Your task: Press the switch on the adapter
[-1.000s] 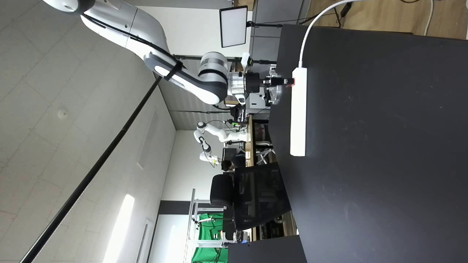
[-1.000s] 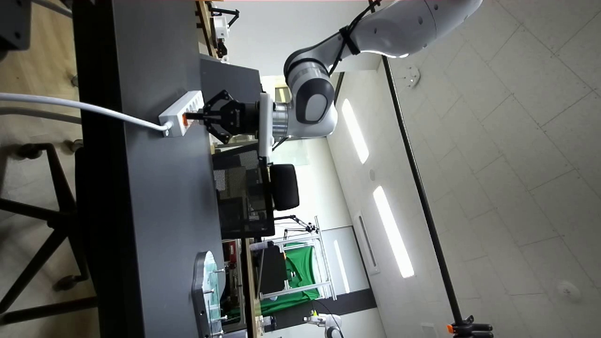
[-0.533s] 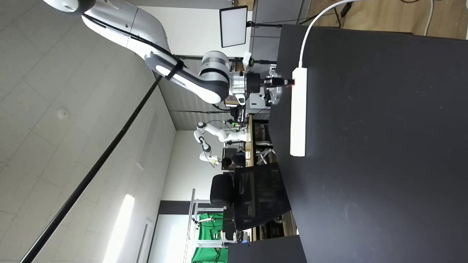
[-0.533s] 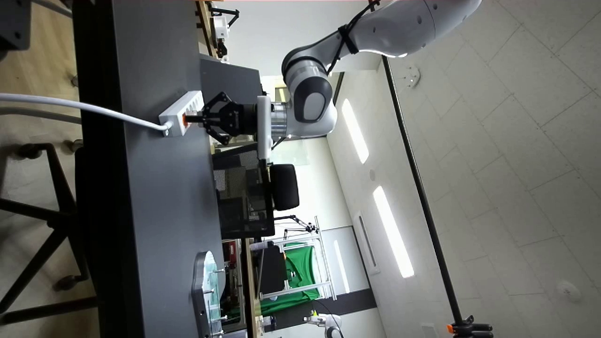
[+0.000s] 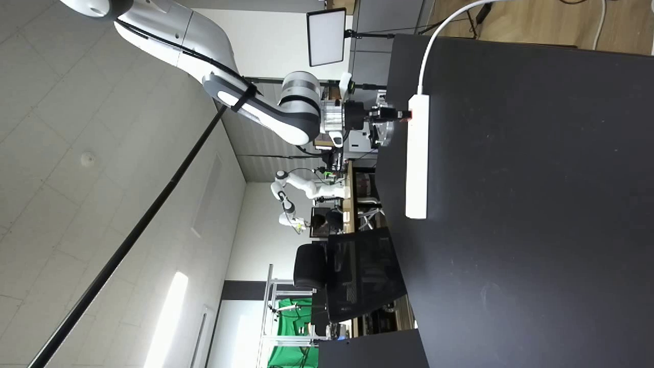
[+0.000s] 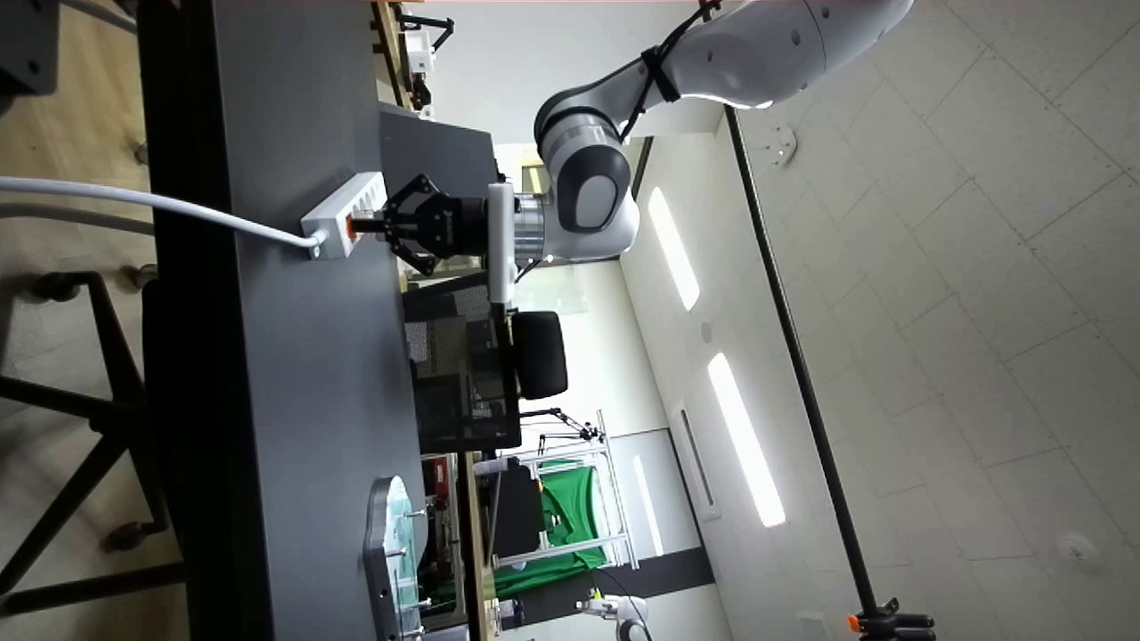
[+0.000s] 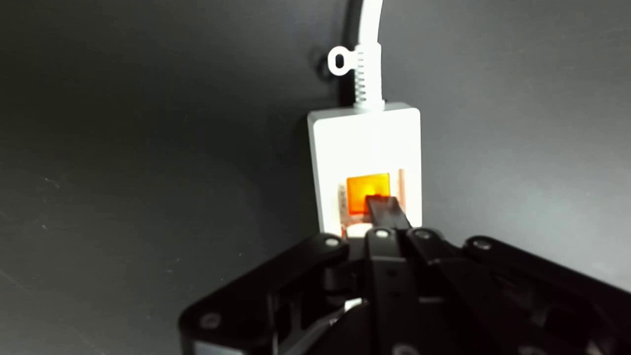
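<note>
Strip lights (image 6: pixel 746 441) blazing on the pale ceiling (image 6: pixel 980 267), high above the adapter (image 5: pixel 417 163), and it's a busy room: green cloth (image 6: pixel 570 516) far off from it in both exterior views, another white robot arm (image 5: pixel 309 189) deep in the background behind it. Underneath the adapter, the table (image 5: pixel 511 230), broad, matt black, lightly scuffed! A black mesh chair (image 6: pixel 459 374) stands past the table's edge, well apart from the adapter, and sharing the tabletop, also well apart from it, sits a clear-topped plate (image 6: pixel 401 541) with metal pegs (image 6: pixel 417 514). And what a look at the adapter now: long, narrow, white, lying flat on the table, with a white cable (image 7: pixel 370 19) leaving one end through a ribbed collar (image 7: pixel 372 74), a little white ring (image 7: pixel 348 59) sticking out beside it. There's the switch (image 7: pixel 361 188), vivid orange with a yellow glare on it, near the cable end of the adapter! And the gripper (image 7: pixel 382 199) is right on it, fingers (image 7: pixel 392 215) tight together, a dark tip up against one corner of the orange; pushed in or not, you can't tell from these angles.
</note>
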{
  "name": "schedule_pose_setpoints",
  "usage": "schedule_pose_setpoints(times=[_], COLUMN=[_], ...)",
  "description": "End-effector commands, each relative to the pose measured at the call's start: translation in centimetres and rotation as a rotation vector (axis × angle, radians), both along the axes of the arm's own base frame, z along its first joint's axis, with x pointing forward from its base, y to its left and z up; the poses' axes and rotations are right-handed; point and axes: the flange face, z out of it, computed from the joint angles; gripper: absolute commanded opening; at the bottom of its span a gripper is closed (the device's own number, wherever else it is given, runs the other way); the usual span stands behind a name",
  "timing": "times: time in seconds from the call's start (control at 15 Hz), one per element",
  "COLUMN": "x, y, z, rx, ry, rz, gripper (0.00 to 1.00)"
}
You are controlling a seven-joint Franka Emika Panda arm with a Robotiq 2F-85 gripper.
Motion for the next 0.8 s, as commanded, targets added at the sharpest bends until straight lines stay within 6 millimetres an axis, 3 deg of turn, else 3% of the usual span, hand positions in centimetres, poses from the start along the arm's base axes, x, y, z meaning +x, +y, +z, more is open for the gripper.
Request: schedule_pose_setpoints(times=[0.0, 0.4, 0.73], x=[-0.60, -1.31, -1.39], y=[-0.05, -0.85, -0.89], z=[-1.43, -0.72, -1.67], rx=[-0.015, -0.050, -0.041], ry=[0.034, 0.022, 0.027], rz=[0.012, 0.020, 0.005], gripper=[0.00, 0.00, 0.00])
